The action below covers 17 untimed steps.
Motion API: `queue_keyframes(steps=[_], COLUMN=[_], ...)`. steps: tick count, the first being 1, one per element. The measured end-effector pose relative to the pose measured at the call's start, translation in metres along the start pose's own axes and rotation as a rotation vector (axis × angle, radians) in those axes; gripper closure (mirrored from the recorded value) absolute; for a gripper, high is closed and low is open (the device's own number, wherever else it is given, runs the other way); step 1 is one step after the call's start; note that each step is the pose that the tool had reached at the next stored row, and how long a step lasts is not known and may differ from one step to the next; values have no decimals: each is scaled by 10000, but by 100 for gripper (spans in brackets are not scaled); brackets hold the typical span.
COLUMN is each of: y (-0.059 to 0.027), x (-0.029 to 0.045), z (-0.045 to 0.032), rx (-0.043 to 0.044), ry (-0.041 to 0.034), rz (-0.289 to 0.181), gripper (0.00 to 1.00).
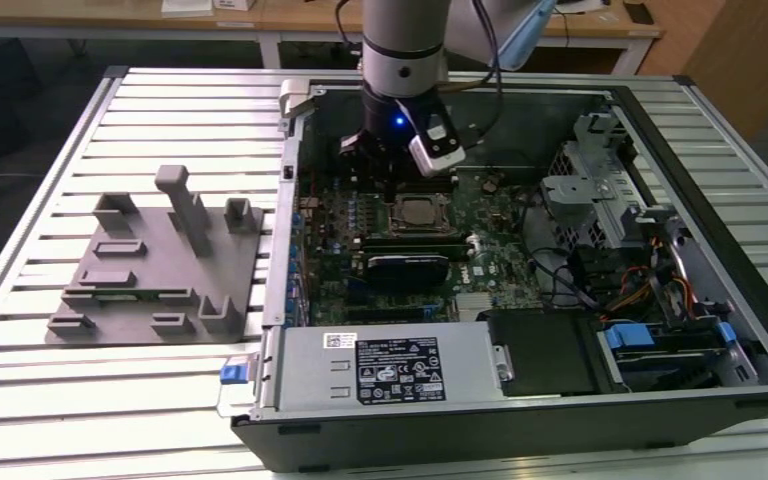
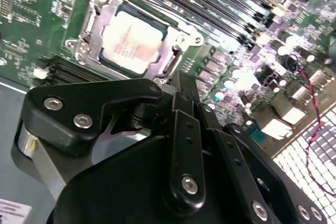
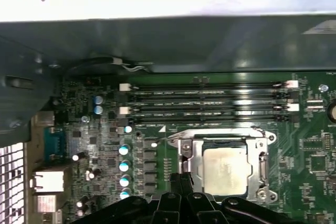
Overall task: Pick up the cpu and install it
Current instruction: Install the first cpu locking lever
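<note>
The cpu [image 1: 420, 211] lies flat in the motherboard socket inside the open computer case, its silver top facing up. Both wrist views show it inside the metal socket frame [image 3: 181, 148], as the cpu [image 2: 131, 42] and the cpu [image 3: 224, 170]. My gripper [image 1: 379, 172] hangs over the board at the socket's edge, towards the case's ports and apart from the chip. The black fingers [image 2: 181, 85] are pressed together with nothing between them, and the gripper [image 3: 181, 178] ends a little to one side of the socket.
Empty memory slots [image 3: 210, 98] run beside the socket, with the case wall [image 3: 168, 40] beyond them. A grey fixture [image 1: 157, 260] with upright holders stands on the slatted table on the exterior view's left. The power supply [image 1: 384, 365], cables [image 1: 584, 280] and drive cage [image 1: 598, 185] crowd the case.
</note>
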State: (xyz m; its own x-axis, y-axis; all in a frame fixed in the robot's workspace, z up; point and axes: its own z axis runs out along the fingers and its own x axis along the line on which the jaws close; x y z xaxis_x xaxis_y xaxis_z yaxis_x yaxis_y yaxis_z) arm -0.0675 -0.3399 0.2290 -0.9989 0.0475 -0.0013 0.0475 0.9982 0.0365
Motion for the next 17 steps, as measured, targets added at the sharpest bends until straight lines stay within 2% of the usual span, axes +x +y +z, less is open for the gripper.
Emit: queue_keyframes(steps=[4, 7, 10, 14, 17], y=[-5, -11, -20, -24, -24], x=[54, 92, 125, 148, 160], z=[0, -1, -1, -1, -11], rx=[-8, -56, -206, -507, -576], ry=[1, 3, 10, 26, 29], rz=[0, -1, 1, 0, 2], gripper=[89, 89, 89, 89, 89])
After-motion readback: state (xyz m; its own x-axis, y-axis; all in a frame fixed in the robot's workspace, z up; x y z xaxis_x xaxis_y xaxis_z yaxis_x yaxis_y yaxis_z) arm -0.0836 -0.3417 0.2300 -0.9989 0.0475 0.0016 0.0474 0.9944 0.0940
